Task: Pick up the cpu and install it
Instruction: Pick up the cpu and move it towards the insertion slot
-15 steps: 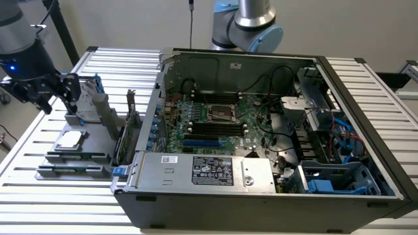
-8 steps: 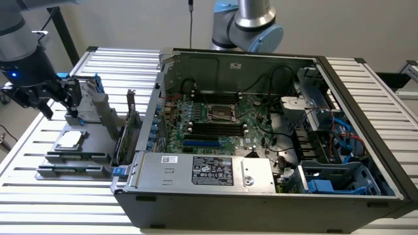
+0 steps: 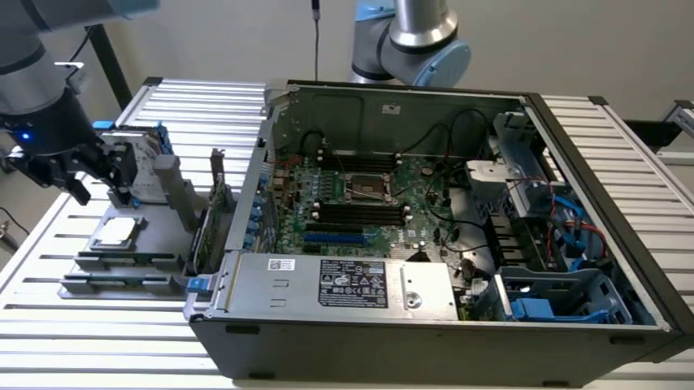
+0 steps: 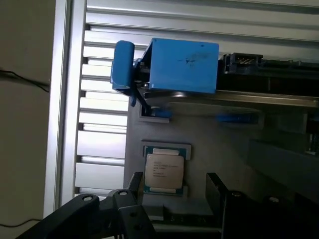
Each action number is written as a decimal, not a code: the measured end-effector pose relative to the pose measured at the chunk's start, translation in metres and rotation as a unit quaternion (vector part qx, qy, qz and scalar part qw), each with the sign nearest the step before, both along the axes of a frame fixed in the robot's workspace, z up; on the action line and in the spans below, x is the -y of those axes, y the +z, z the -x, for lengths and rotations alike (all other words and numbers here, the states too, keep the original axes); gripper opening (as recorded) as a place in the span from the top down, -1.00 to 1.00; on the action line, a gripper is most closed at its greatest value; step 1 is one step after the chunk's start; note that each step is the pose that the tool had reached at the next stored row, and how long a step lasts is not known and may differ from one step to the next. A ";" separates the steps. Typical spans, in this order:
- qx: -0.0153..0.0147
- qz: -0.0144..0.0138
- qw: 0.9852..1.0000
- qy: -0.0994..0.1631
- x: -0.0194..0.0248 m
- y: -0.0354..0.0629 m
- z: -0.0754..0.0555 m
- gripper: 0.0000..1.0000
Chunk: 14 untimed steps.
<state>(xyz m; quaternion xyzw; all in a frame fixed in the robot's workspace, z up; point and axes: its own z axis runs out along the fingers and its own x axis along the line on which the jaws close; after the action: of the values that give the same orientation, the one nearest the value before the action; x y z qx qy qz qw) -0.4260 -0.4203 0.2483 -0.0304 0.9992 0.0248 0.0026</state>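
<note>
Slatted bench (image 3: 607, 138) carried the open PC case (image 3: 434, 333), well off to the side of the hand (image 3: 103, 191). Its fingers were spread apart, holding nothing. The cpu (image 3: 117, 231) sat on a grey tray (image 3: 162, 234) right below the hand, untouched.

Pretty plain room: slatted aluminium table (image 3: 618, 154), bare off-white wall (image 3: 227, 41) right behind it, thin black cable (image 3: 315, 36) hanging down above the table's back edge.

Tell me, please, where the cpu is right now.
The cpu lies flat on the grey fixture at the exterior view's left, outside the computer case, near the blue-bracketed hard drive, below the open end effector.
</note>
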 end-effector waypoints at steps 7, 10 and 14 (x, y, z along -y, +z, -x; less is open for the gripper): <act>0.000 0.000 1.000 -0.010 0.0054 -0.0113 0.000 -0.24; 0.000 0.000 1.000 -0.013 0.0067 -0.0167 0.000 -0.24; 0.000 0.000 1.000 -0.016 0.0074 -0.0239 0.000 -0.24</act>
<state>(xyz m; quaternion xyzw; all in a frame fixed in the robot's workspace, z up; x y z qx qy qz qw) -0.4260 -0.4276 0.2244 -0.0149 0.9996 0.0248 0.0028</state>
